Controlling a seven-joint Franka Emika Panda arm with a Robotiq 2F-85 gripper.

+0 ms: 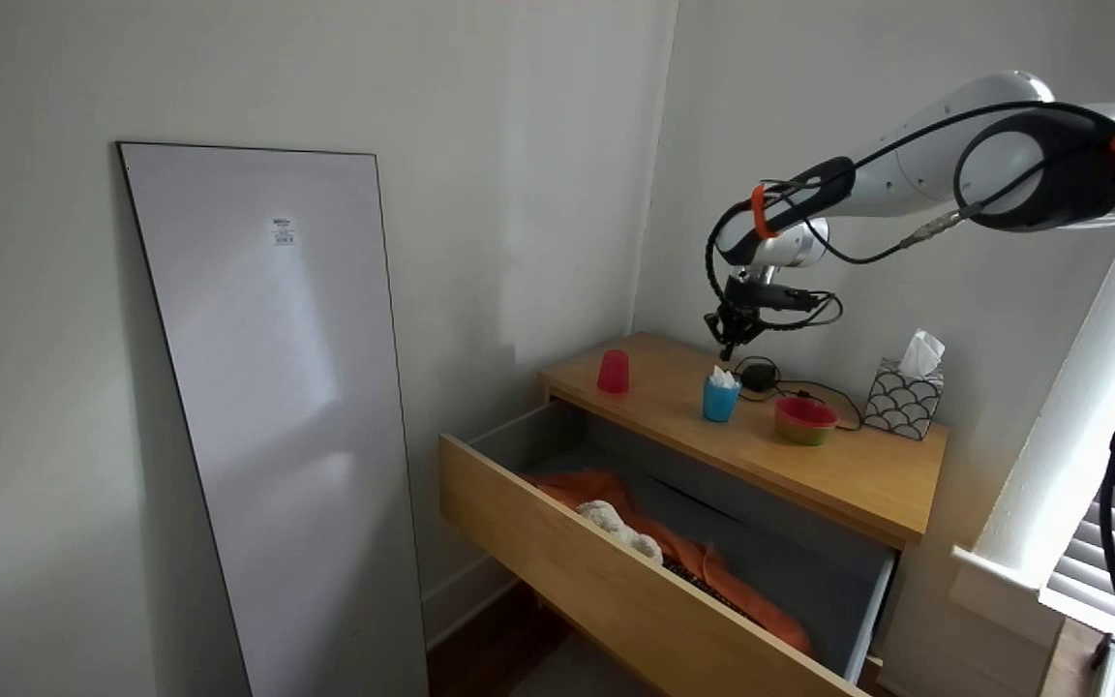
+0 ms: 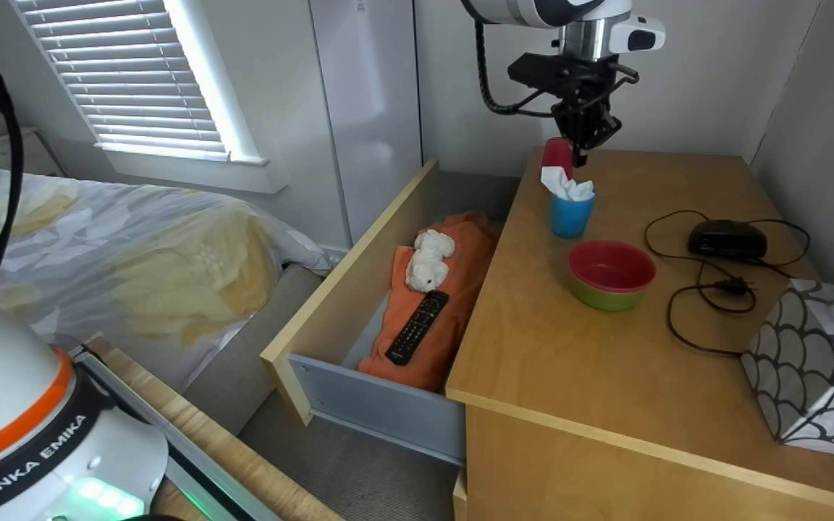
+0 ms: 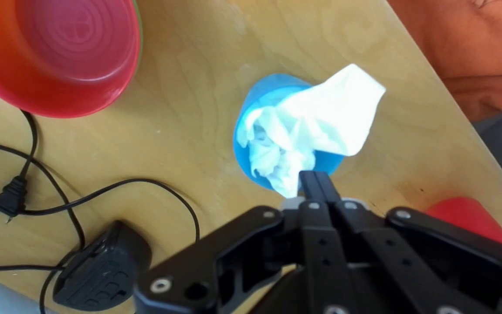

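Over the dresser top [image 2: 569,347], the gripper [image 3: 315,176] hangs with its fingers pressed together above the blue cup [image 2: 571,217], which stands near the front edge, along the open drawer [image 1: 616,600], and holds crumpled white tissues [image 3: 329,115]. Whether the fingertips touch the tissues is hard to tell. Toward one front corner stands a red cup [image 1: 614,372]; on the blue cup's other side sits a bowl [image 2: 609,299], red inside and green outside. A black corded device [image 3: 103,270] lies toward the back edge, and a patterned tissue box [image 1: 903,402] stands near the back corner farthest from the red cup.
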